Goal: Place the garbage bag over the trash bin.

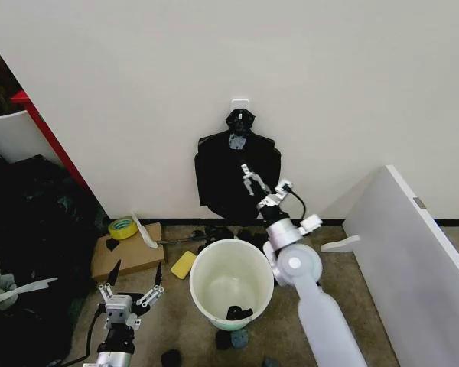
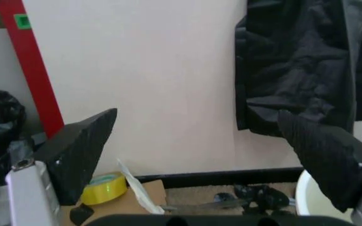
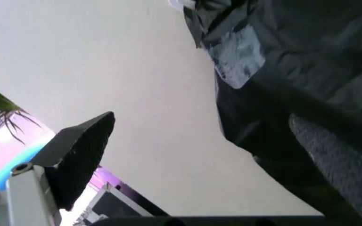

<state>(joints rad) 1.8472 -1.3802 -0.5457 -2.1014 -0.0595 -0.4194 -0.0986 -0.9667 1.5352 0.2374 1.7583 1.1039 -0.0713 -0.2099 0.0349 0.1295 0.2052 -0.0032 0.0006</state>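
right gripper [image 1: 250, 177] hangs spread wide before the black bag [image 1: 218, 172] on the wall, above the trash bin [image 1: 206, 294]; left gripper [image 1: 130, 285] waits open, low. no legible writing.

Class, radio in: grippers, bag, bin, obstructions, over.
Right gripper open, raised at the garbage bag hanging on the wall. Left gripper open, low beside the trash bin. Bin unlined; black scrap inside.

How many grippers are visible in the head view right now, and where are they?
2. The left gripper is low beside the trash bin, open. The right gripper is raised in front of the black bag hanging on the wall, open.
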